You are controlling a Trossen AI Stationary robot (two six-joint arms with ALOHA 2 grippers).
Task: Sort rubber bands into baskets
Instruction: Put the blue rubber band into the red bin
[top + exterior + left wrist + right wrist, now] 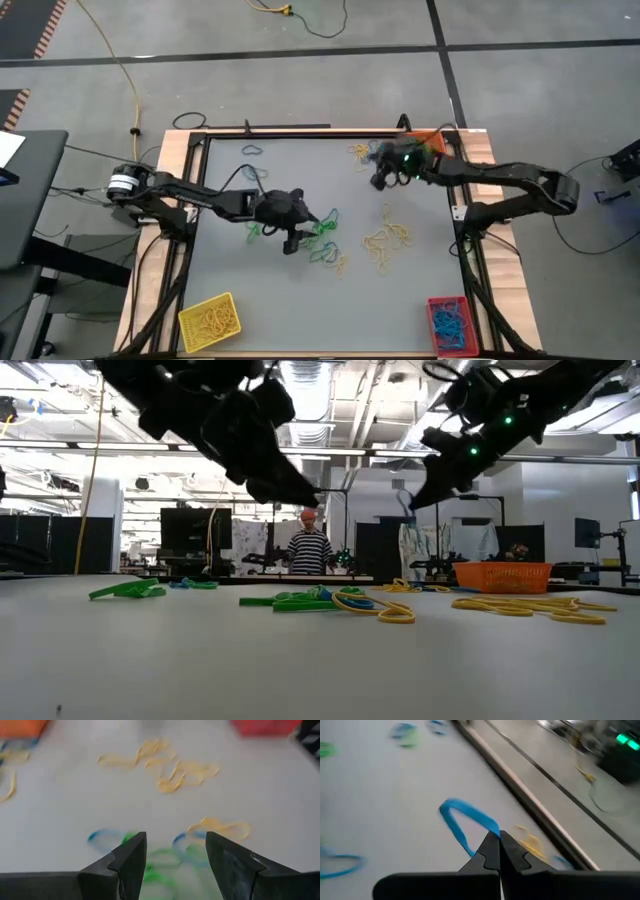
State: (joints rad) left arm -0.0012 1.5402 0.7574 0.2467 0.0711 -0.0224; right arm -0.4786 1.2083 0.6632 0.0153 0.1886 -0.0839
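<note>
Grey tabletop point(290, 300), mid-sort: left gripper point(297, 240), jaws apart, hovers over green and blue rubber bands point(322, 240) at centre; right gripper point(499, 840), far right, pinches a limp blue band point(465, 822), best nipped on one strand.

Grey table point(290, 300): scattered rubber bands point(388, 240), baskets point(210, 322).

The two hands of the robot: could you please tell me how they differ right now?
The left hand is open and empty, above the green and blue rubber bands mid-table. The right hand is shut on a blue rubber band, near the table's far edge by the orange basket. Both are raised off the table.
</note>
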